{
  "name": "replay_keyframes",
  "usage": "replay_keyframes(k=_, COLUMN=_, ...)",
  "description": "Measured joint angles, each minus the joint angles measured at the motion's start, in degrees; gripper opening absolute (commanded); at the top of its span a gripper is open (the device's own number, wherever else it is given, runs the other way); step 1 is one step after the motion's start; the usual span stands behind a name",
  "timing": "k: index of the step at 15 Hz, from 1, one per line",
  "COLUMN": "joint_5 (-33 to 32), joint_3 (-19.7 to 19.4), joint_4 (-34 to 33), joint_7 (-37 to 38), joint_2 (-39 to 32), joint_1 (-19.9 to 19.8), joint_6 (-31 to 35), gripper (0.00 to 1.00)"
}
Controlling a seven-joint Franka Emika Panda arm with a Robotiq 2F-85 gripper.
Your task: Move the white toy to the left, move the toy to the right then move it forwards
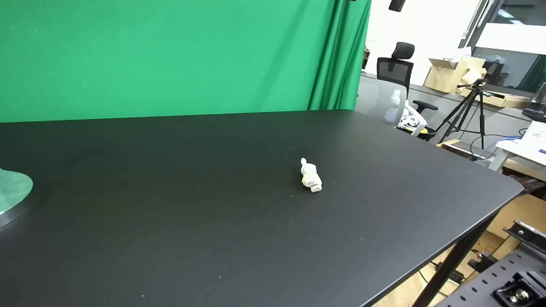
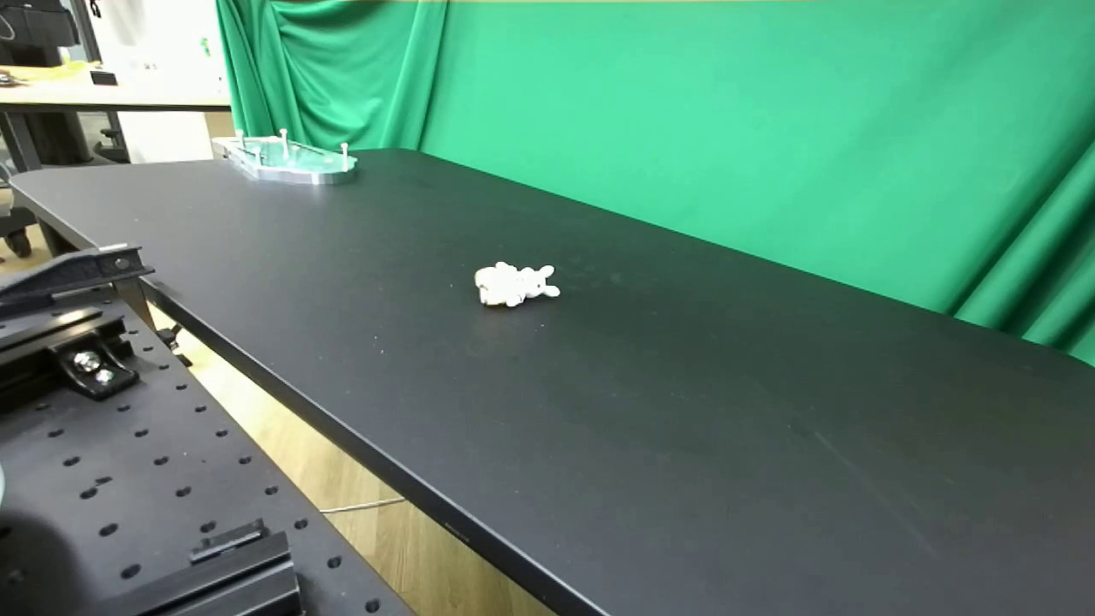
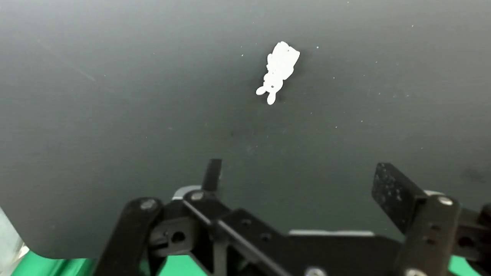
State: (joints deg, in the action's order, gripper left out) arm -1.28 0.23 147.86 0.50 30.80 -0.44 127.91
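Note:
The white toy (image 1: 311, 175) is a small rabbit-like figurine lying on its side on the black table, with a slight yellow tint on one side. It also lies there in an exterior view (image 2: 513, 285), its two ears pointing right. In the wrist view the toy (image 3: 282, 63) is above the middle, ears pointing down toward the jaws. My gripper (image 3: 298, 168) is wide open and empty, with its fingers apart from the toy and bare table between them. The gripper is out of view in both exterior views.
The black table (image 1: 192, 238) has a pale green disc (image 1: 13, 189) at the left edge of an exterior view; a pale green plate with upright posts (image 2: 291, 167) sits at the far corner. A green curtain (image 2: 727, 128) hangs behind. A perforated metal plate (image 2: 197, 479) stands by the near edge.

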Motion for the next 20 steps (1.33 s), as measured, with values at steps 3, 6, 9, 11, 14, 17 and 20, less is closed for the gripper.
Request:
replay_keyframes(k=3, joint_5=-0.14, joint_3=0.16, joint_4=1.74, joint_7=0.16, joint_2=-4.96, joint_1=-0.81, joint_6=7.37, gripper=1.00)
replay_keyframes(k=6, joint_5=-0.20, joint_3=0.20, joint_4=2.54, joint_7=0.29, joint_2=-11.13, joint_1=-1.25, joint_6=12.77, gripper=1.00)
replay_keyframes(k=9, joint_5=-0.67, joint_3=0.58, joint_4=2.82, joint_7=0.61, joint_2=-16.93, joint_1=-1.26, joint_6=16.11, gripper=1.00)
replay_keyframes(k=11, joint_5=-1.03, joint_3=1.01, joint_4=3.12, joint_7=0.78, joint_2=-20.22, joint_1=-1.20, joint_6=17.74, gripper=1.00)
replay_keyframes(k=14, joint_5=-1.52, joint_3=1.45, joint_4=3.97, joint_7=1.39, joint_2=-24.61, joint_1=-1.10, joint_6=20.89, gripper=1.00)
replay_keyframes(k=17, joint_5=-4.83, joint_3=1.44, joint_4=5.26, joint_7=4.98, joint_2=-28.70, joint_1=-1.21, joint_6=25.74, gripper=1.00)
replay_keyframes(k=20, joint_5=-11.34, joint_3=0.99, joint_4=6.57, joint_7=13.79, joint_2=-32.27, joint_1=-1.30, joint_6=31.76, gripper=1.00)
